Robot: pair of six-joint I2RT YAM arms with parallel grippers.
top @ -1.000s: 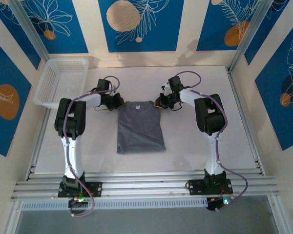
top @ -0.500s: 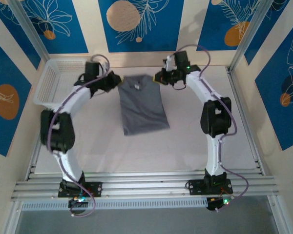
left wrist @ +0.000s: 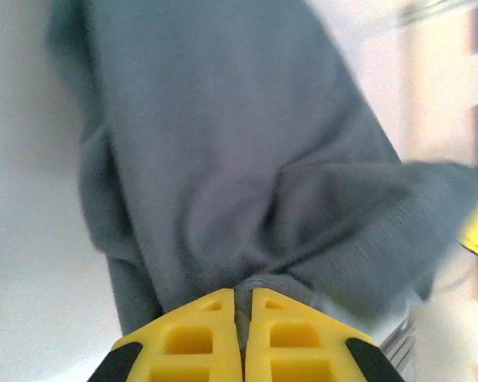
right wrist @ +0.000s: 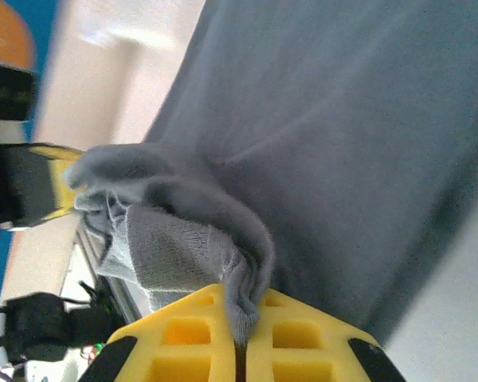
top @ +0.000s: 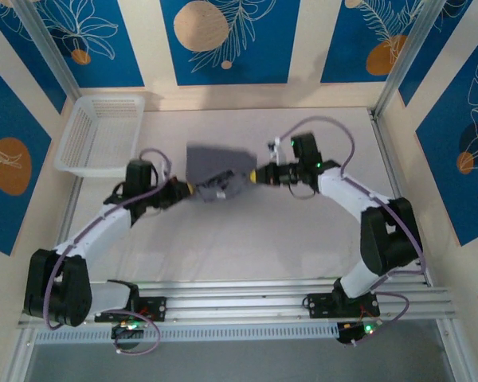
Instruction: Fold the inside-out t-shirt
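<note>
The left gripper point(left wrist: 242, 296) had its two yellow fingers pressed together with only a thin seam between them. It was pinched on a fold of the plain slate-grey short-sleeved t-shirt of soft cloth point(left wrist: 223, 159), whose ribbed edge bunched right at the fingertips. The right gripper point(right wrist: 240, 298) was clamped just as tightly, with a crumpled wad of the same grey cloth caught between its yellow fingers and spilling over their tips. From above, the two grippers faced one another across the shirt, the left at its near-left edge and the right at its right edge. The cloth between them was gathered and rumpled, while a flatter part spread away toward the back of the flat white table point(top: 303, 239). The shirt sat around the middle of that table, a little toward the far half; its bunched part was raised off the surface. A white plastic mesh basket point(top: 99, 131) stood in the far left corner, well apart from the shirt. Blue and cream wall panels with leaf outlines and orange discs point(top: 223, 40) enclosed the table on three sides.
</note>
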